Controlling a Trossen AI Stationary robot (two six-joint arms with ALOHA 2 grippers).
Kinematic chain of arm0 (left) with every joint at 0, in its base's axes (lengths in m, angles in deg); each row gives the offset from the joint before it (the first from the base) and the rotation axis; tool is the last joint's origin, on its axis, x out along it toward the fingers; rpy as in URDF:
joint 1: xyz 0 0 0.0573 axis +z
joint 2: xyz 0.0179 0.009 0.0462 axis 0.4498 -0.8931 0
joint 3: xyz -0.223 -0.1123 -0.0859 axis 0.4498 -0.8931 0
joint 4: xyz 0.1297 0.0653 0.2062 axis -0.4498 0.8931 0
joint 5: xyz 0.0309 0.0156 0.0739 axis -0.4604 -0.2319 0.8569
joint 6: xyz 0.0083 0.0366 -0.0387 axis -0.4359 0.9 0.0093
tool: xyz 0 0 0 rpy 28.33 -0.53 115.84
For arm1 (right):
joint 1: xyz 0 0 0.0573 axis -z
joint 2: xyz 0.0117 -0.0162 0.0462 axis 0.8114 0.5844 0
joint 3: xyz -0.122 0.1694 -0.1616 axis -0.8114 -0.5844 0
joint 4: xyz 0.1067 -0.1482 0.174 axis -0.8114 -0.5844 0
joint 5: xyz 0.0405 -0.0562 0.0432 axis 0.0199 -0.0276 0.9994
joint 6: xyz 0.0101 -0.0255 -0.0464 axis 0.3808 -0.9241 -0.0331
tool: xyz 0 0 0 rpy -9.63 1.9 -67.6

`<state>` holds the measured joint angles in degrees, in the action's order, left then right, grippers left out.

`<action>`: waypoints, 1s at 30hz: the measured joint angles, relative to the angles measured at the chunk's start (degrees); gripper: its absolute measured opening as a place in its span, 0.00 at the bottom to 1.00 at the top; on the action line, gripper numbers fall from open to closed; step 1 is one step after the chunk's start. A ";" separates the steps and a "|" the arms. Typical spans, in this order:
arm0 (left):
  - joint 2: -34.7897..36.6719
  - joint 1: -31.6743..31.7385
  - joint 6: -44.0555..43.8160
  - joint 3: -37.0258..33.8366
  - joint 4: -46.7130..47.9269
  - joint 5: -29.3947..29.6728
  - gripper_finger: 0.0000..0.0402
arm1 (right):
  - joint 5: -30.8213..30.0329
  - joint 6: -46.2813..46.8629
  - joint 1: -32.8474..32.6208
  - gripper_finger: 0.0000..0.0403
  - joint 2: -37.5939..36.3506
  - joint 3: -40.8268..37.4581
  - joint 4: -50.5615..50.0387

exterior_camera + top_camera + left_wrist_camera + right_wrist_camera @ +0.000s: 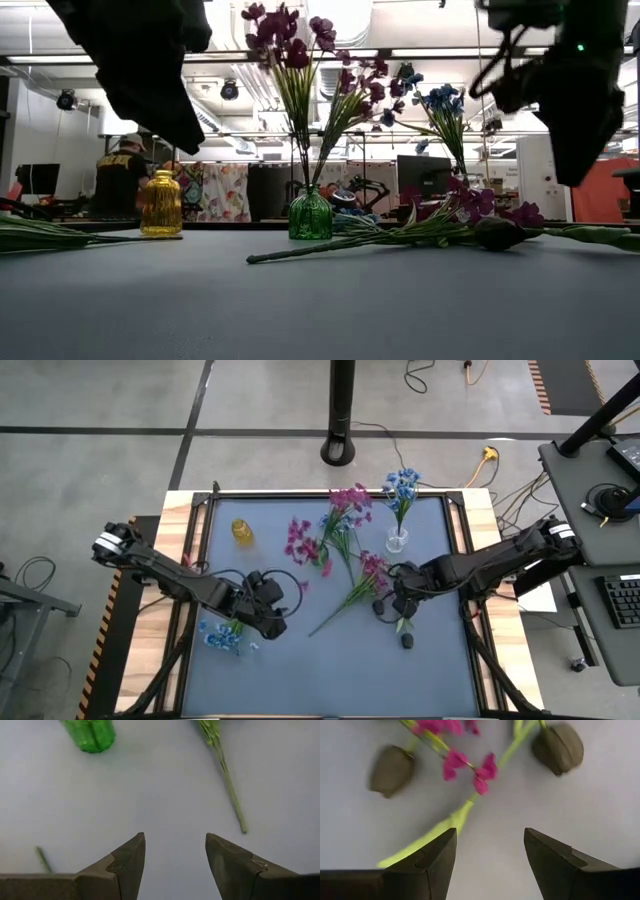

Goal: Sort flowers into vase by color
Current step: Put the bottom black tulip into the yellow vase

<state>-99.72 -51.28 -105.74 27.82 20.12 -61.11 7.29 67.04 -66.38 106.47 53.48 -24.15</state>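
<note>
Both grippers are hovering with fingers spread, empty: the right gripper (490, 865) over a loose pink sprig (470, 767), the left gripper (175, 865) over bare surface (150, 795).

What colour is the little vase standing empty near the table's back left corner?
Amber yellow glass vase, clearest in the low view.

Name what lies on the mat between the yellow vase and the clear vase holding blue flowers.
In the high view, between the yellow vase and the clear vase stand the magenta flowers in their green vase, with a loose magenta sprig beside them.
</note>
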 joint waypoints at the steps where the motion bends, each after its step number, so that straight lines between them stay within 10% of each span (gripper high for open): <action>1: -0.49 -0.32 0.69 0.33 0.02 0.00 0.48 | 0.08 1.06 -0.19 0.55 0.00 -0.78 0.01; 22: -1.31 -11.48 -5.51 4.80 11.63 -1.26 0.48 | -5.63 20.28 -13.10 0.56 5.26 -9.34 17.67; 30: -1.31 -16.52 -0.44 9.89 10.95 9.65 0.48 | -6.51 20.08 -13.21 0.50 11.24 -9.01 19.84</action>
<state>-101.03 -67.80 -106.18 37.71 31.07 -51.46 0.78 87.11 -79.58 117.71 44.47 -4.31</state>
